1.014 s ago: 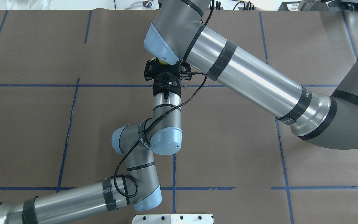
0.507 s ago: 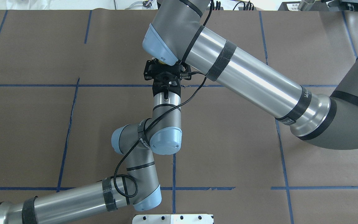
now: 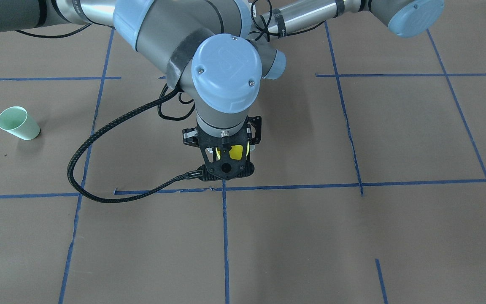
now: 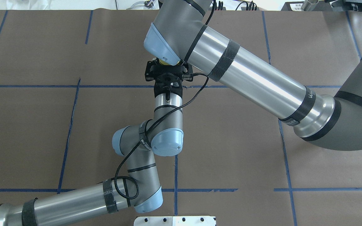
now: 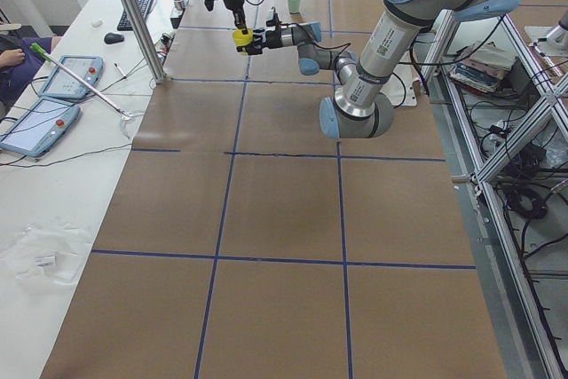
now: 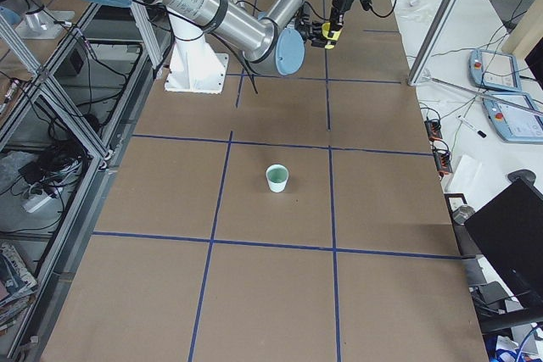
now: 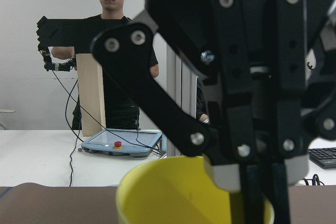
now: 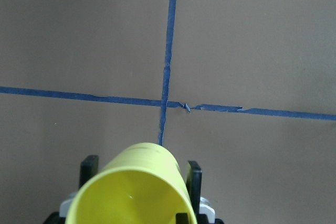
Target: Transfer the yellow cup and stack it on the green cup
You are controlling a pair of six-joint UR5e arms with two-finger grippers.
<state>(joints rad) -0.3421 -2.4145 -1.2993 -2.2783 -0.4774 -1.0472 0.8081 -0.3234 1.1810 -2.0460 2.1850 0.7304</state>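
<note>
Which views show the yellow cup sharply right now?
Right wrist-mounted: yellow cup sharp, evenly lit, cropped at the bottom edge. Left wrist-mounted: only its rim shows, close and slightly soft, behind black linkage. Overhead exterior: the glare-streaked right arm hides nearly all of it.

One cup up in the air, one down on the surface

The yellow cup is up above the middle of the surface. The right hand is right above it, and the left hand is beside it. The green cup stands on the surface, far off to the robot's right.
</note>
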